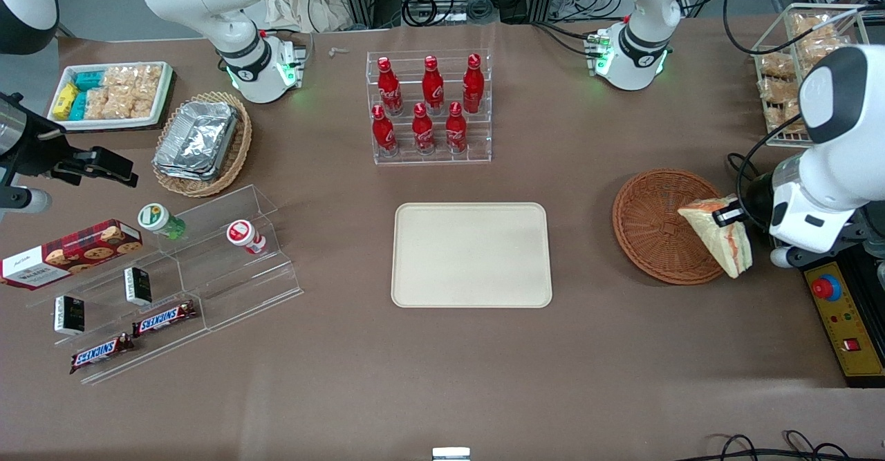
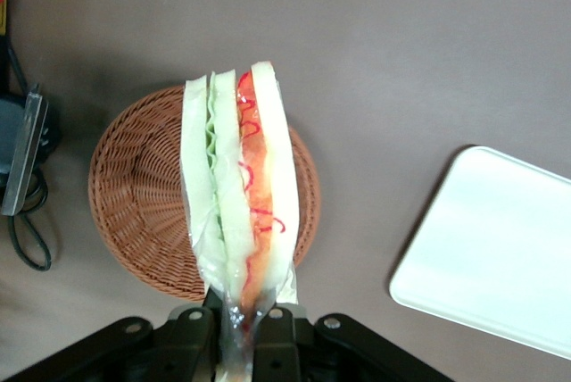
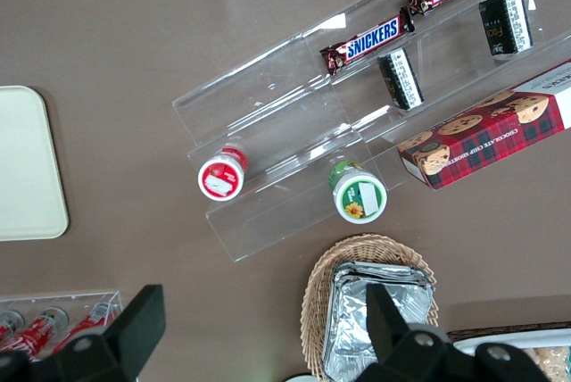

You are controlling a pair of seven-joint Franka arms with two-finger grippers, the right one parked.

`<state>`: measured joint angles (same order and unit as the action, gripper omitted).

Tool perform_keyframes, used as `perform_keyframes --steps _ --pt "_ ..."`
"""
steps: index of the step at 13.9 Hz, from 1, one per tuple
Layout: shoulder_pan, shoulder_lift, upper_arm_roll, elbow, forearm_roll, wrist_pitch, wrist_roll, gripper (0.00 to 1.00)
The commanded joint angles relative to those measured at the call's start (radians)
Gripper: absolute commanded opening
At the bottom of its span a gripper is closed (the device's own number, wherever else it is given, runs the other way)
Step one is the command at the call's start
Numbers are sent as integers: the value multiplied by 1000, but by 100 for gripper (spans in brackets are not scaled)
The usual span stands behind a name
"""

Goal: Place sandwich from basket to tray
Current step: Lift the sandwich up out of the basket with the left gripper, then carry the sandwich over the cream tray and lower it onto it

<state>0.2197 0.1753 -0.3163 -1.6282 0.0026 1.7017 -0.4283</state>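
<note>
Six red bottles (image 1: 429,105) stand in a clear rack, one tray (image 1: 471,254) lies bare on the counter (image 1: 442,364). Beside it, one basket (image 1: 657,226). The gripper (image 1: 727,215) is clamped on one sandwich (image 1: 722,238), held above the basket's rim.

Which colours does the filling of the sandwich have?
Green and red, between pale bread; the sandwich, held by the gripper, shows best in the left wrist view.

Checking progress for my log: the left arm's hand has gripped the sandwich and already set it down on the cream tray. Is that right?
Not quite. The hand is shut on the sandwich, but it hangs above the basket, not on the tray, which holds nothing. The front and left wrist views both show this.
</note>
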Motion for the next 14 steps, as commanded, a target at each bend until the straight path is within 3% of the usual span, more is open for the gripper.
perform_keyframes --steps 1,10,14 --pt "-19 30 -23 62 17 -30 -10 0" --pt "-229 104 -24 108 16 -4 -20 0" --pt "-347 211 -24 93 17 122 -30 0"
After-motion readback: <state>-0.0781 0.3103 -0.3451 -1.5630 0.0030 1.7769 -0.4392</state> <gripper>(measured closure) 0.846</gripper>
